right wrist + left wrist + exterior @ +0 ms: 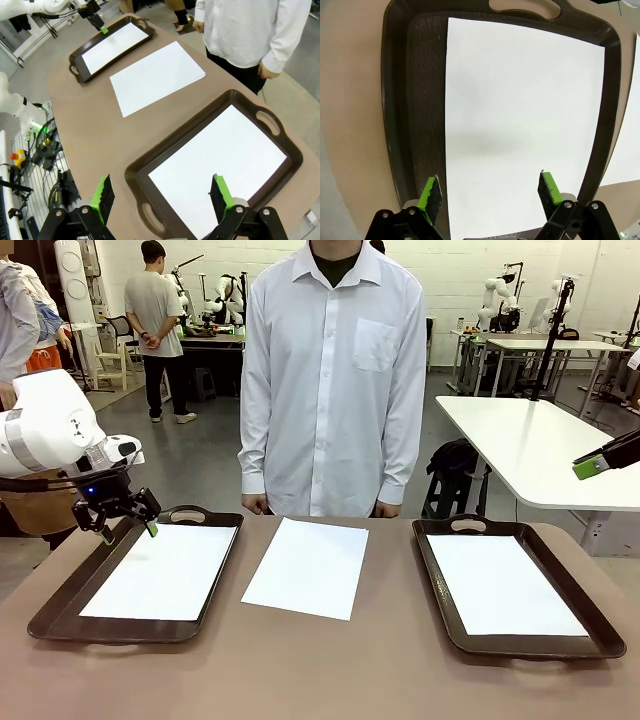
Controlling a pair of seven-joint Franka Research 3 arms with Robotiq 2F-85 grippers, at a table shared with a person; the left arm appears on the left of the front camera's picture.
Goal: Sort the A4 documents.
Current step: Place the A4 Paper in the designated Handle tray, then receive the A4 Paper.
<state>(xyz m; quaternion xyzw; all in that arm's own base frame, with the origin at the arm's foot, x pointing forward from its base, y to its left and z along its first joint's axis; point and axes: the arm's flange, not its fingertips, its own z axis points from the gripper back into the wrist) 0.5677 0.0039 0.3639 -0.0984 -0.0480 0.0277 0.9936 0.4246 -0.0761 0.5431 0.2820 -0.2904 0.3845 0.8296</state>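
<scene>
Three A4 documents point(165, 570) are lying flat: one in the left tray point(60, 615), one in the right tray point(600, 645), and one on the bare table point(300, 670) between them, touching neither. The left gripper point(128, 531) is hovering over the left tray, jaws spread wide and empty. The right gripper point(162, 192) is hanging high above the right tray, likewise spread. I'm guessing the loose sheet point(308, 567) is next. So thin a page is asking for a low approach at one edge and a gentle lift, to avoid creasing.
</scene>
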